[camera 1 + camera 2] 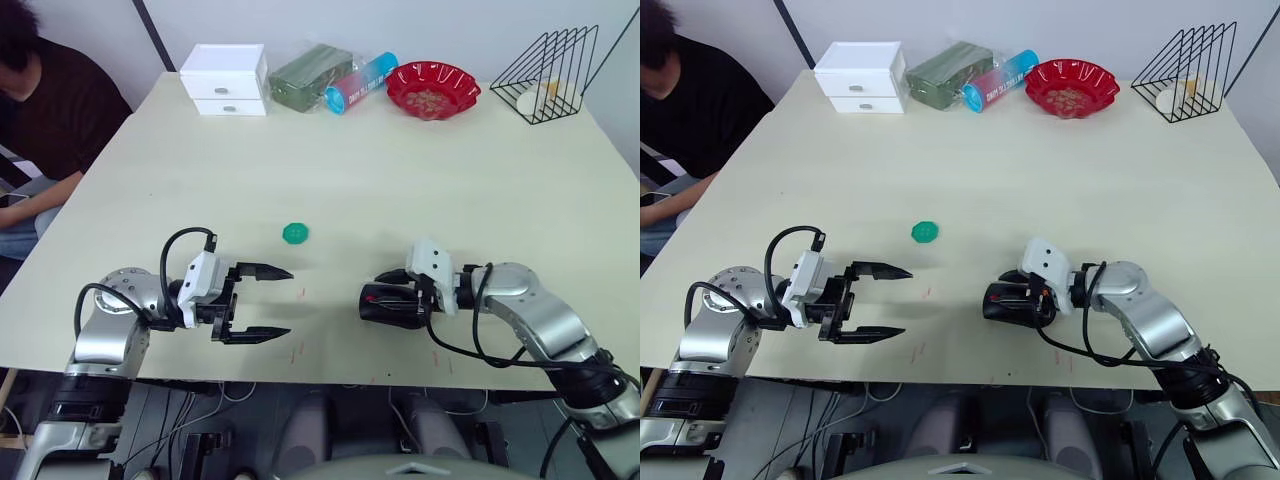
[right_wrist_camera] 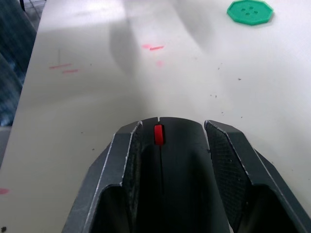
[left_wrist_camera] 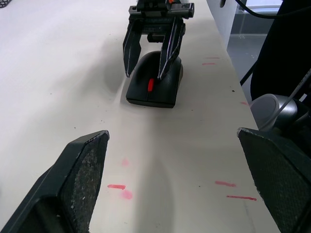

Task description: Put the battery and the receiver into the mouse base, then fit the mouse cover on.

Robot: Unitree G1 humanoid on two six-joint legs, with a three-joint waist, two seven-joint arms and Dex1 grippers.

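**Mouse held at the near table edge by the right gripper**

Head views. We found the mouse base point(image 1: 385, 303) lying flat near the table's point(image 1: 400, 190) front edge, right of centre. Its long axis ran roughly left to right across the table, and the wheel end pointed toward the robot's left. The right gripper point(image 1: 392, 300) reached over it from the rear end, one finger along the far flank and the other over the top. The left gripper point(image 1: 268, 302) hovered just above the table well to the left, its fingers spread wide and holding nothing. A green toothed disc point(image 1: 295, 233) lay farther back, between the two grippers. Along the far edge stood a white drawer box point(image 1: 226, 79), a red bowl point(image 1: 432, 88) and a wire rack point(image 1: 547, 72). A person point(image 1: 45, 100) sat at the table's left corner.

Left wrist view. We saw the mouse base point(image 3: 156, 80) nose-on, its red wheel point(image 3: 150, 85) facing this camera, and one of the right gripper's fingers point(image 3: 130, 52) beside it, the other over its top.

Right wrist view. One finger lay over the top of the mouse base point(image 2: 167, 165), the other at its side; the wheel point(image 2: 158, 134) pointed away from the wrist.
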